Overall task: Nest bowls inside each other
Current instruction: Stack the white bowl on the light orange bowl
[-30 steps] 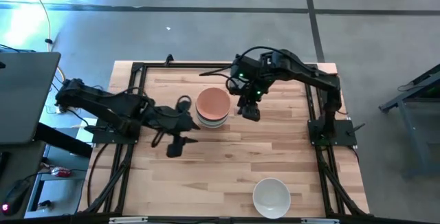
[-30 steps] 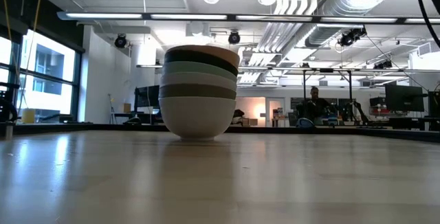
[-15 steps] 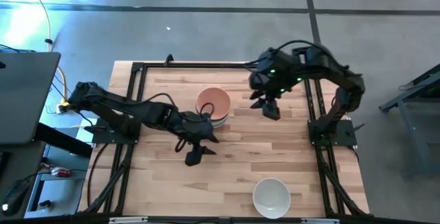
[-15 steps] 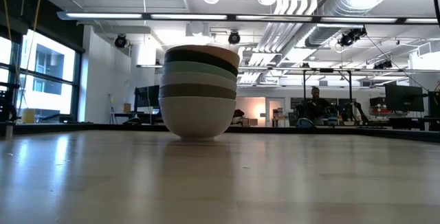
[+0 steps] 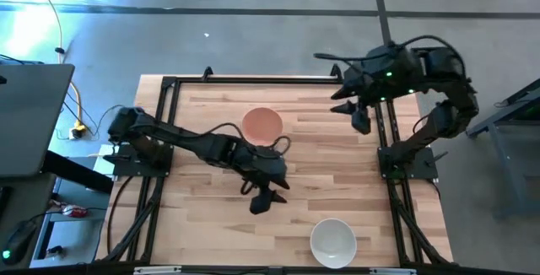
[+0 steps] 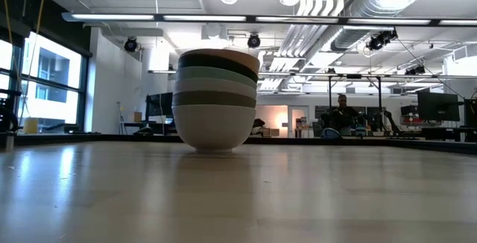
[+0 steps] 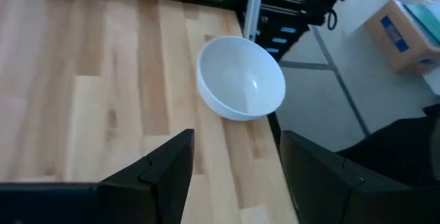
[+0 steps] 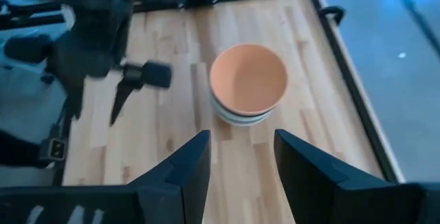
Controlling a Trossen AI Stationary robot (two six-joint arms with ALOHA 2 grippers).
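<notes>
— What does the tabletop (image 5: 219, 224) carry?
— A stack of bowls (image 5: 262, 126), peach one uppermost, behind the left tool (image 5: 264, 201); a lone white bowl (image 5: 332, 241) ahead of it, near the front edge.
— Which arm is nearer that bowl?
— The left. Its tool hangs between stack and bowl, fingers half spread and empty, nothing between. The right tool (image 5: 360, 121), also parted and empty, sits well apart by the frame rail.

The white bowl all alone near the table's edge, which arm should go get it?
Probably the left. Its gripper hovers open between the stack and the white bowl, and its wrist camera looks right at that bowl. The right gripper is at the far edge, facing the stack.
</notes>
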